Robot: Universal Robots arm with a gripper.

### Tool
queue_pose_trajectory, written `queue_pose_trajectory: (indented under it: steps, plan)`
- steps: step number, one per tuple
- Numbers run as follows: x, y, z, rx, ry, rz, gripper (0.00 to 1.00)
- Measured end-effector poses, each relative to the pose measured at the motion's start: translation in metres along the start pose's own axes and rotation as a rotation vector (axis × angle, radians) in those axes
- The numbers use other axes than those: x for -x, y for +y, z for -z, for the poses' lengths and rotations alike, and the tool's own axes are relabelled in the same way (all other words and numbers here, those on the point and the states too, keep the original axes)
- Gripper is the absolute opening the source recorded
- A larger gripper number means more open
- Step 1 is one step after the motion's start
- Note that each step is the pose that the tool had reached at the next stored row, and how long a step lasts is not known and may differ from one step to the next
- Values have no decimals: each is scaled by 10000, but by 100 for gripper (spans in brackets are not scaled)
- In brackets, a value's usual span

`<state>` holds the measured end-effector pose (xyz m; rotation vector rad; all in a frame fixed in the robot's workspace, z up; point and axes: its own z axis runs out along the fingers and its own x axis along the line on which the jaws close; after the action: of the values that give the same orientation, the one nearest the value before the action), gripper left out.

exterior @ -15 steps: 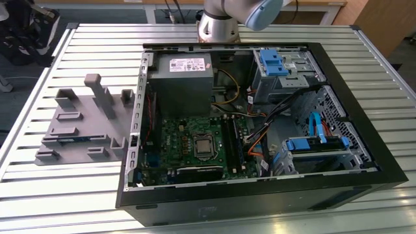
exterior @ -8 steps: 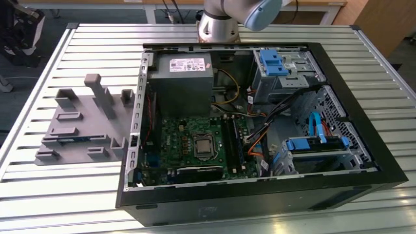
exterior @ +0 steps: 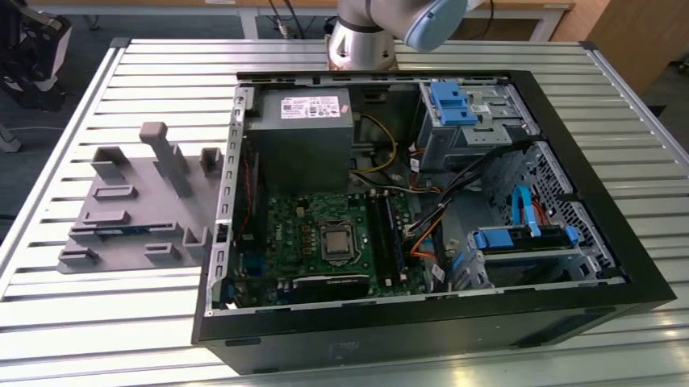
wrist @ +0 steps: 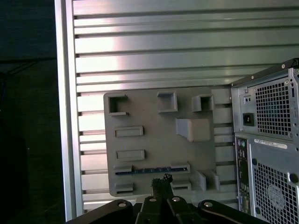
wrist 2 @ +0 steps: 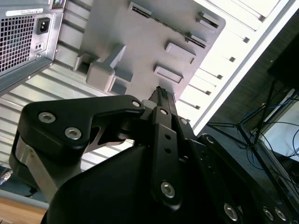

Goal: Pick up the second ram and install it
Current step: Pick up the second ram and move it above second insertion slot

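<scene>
The second ram (wrist: 152, 171) is a thin dark strip standing on edge between two holders of the grey plastic fixture (wrist: 154, 140). In the exterior view the ram (exterior: 121, 229) sits near the fixture's (exterior: 129, 201) front, at the exterior view's left of the open computer case (exterior: 431, 322). My gripper (wrist: 162, 180) hovers high above the fixture, its tips close to the ram in the first wrist view. The second wrist view shows the gripper (wrist 2: 161, 93) with its fingers pressed together, shut on nothing. The motherboard's black memory slots (exterior: 390, 234) lie inside the case.
The fixture and case rest on a slatted metal table (exterior: 108, 322). The arm's base (exterior: 361, 40) stands behind the case. The case holds a power supply (exterior: 302, 129), blue drive brackets (exterior: 517, 238) and loose cables (exterior: 431, 226). The table edge (wrist: 65, 116) runs near the fixture.
</scene>
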<state>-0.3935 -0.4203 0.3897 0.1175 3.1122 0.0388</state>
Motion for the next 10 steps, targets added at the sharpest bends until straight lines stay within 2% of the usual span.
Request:
queue_pose_trajectory:
  steps: [10]
  plan:
    - [-2, 0, 0, 3, 3, 123, 11]
